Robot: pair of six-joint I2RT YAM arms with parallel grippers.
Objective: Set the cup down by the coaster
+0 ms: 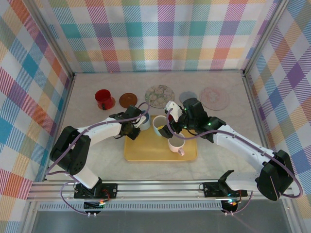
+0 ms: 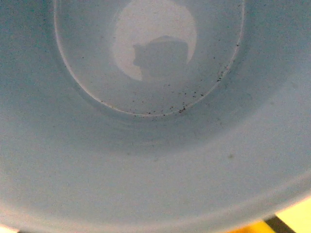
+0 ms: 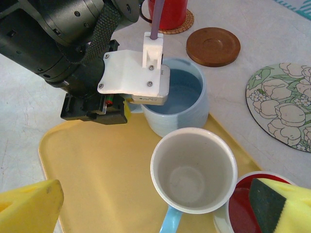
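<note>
Top external: high, looking down on the whole tabletop [image 1: 228, 121]. Left wrist: point-blank into blue cup [image 2: 155, 145]. Right wrist: close, oblique, same cup.

Mid-table: flat yellow plastic tray [image 1: 146, 153]. On tray, 4 cups:
- pale blue ceramic cup [image 1: 145, 122] at far-left corner
- white ceramic cup with blue handle [image 1: 160, 125] just right of it
- white cup with red inside [image 1: 176, 144] further right
- pale pink cup nearer

Behind tray, on bare table, 1 row, left to right:
- red mug [image 1: 104, 98] on woven round coaster [image 3: 187, 22]
- brown round wooden coaster [image 1: 128, 100]
- floral round mat [image 1: 159, 95]
- small grey round coaster [image 1: 187, 97]
- pale pink round mat [image 1: 214, 98]
</note>
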